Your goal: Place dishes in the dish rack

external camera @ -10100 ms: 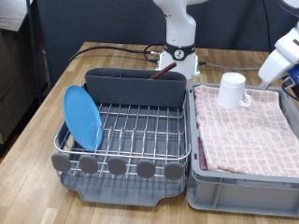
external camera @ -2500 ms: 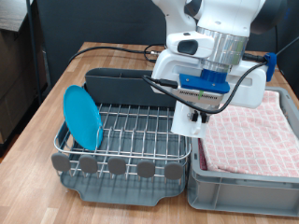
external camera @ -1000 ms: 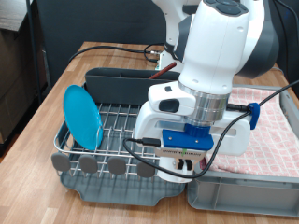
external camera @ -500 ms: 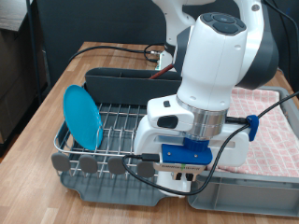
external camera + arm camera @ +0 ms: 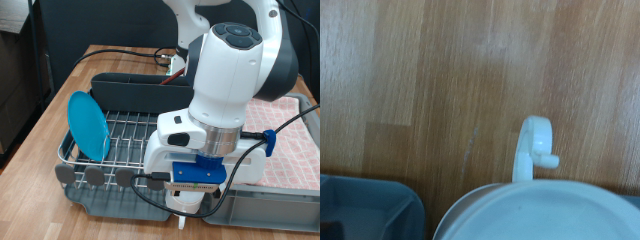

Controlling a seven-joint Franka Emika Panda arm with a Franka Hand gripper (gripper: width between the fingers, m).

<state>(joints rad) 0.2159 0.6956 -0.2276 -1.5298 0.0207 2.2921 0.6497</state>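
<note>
The dish rack stands on the wooden surface, and the light-blue plate stands on its edge between the wires at the rack's exterior-view left side, probably so that the grid keeps it upright. The hand hangs low at the rack's front edge. The wrist view shows the white cup directly under it, beside a tray corner, but I cannot tell if the fingers grip it.
</note>
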